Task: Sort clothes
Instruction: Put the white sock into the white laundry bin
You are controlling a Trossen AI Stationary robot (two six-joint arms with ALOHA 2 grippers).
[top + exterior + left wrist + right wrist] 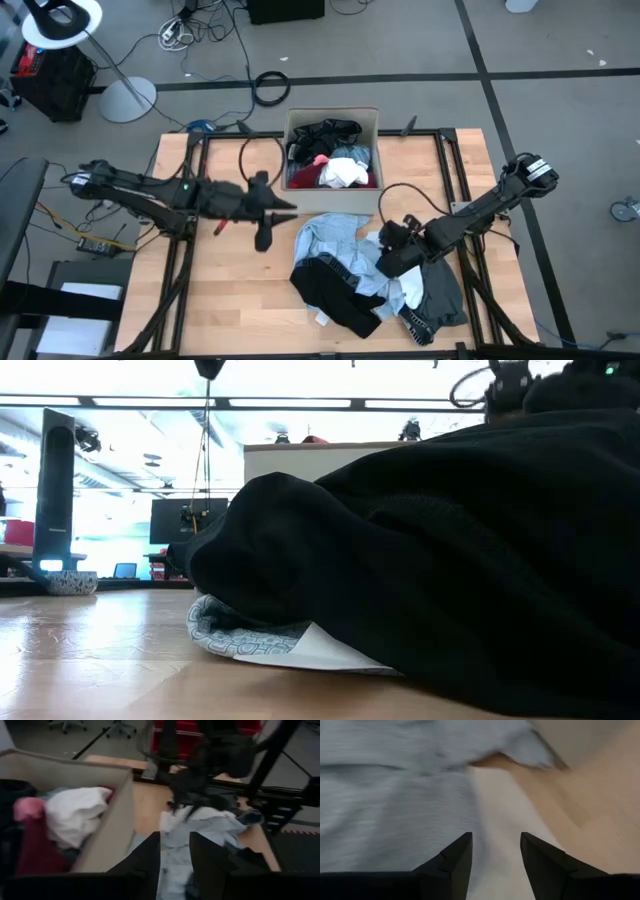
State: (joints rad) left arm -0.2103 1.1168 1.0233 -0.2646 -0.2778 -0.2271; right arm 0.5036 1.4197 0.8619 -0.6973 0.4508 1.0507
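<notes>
Bench (220,300): wooden, with dark rails along its sides.
Box (331,116): beige cardboard, at the middle of the far edge; holds black, white, red and pink pieces.
Clothes pile (370,270): loose on the bench between the box and the near edge, right of centre.
Light blue shirt (335,240): top of the pile, just beside the box's near wall.
Black garment (335,295): near-left part of the pile; fills the low view.
Grey piece (440,295): right end of the pile.
Left hand (268,222): beside the pile's left side, near the box; fingers apart, holding nothing.
Right hand (385,262): above the pile, fingers apart over the light blue cloth.
</notes>
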